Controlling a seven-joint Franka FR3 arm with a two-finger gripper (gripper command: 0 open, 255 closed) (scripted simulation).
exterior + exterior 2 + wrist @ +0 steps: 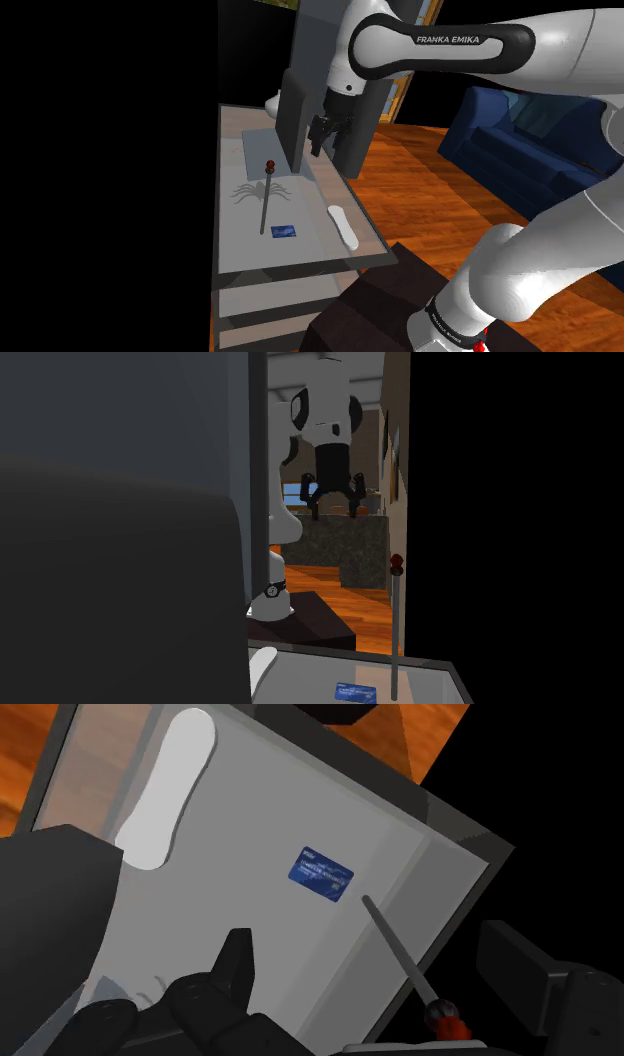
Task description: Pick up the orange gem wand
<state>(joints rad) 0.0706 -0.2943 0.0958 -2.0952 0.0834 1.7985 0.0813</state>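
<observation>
The wand [265,198] stands upright on the pale table top [238,250]. It is a thin dark rod with a red-orange gem [270,165] at its upper end. In the second exterior view the wand [397,637] runs up the picture, gem [397,564] on top. My black gripper [318,140] hangs open above the table, apart from the wand, to the shoulder view's right of the gem. Its fingers [313,502] stand wide apart with nothing between them. In the wrist view the rod [398,956] and gem [447,1017] lie below the gripper [365,944].
A tall dark grey upright panel [295,115] stands on the table beside the gripper. A small blue card [284,232] lies by the wand's lower end. A white oblong object [343,227] rests near the table's edge. A blue sofa [520,150] stands on the wood floor.
</observation>
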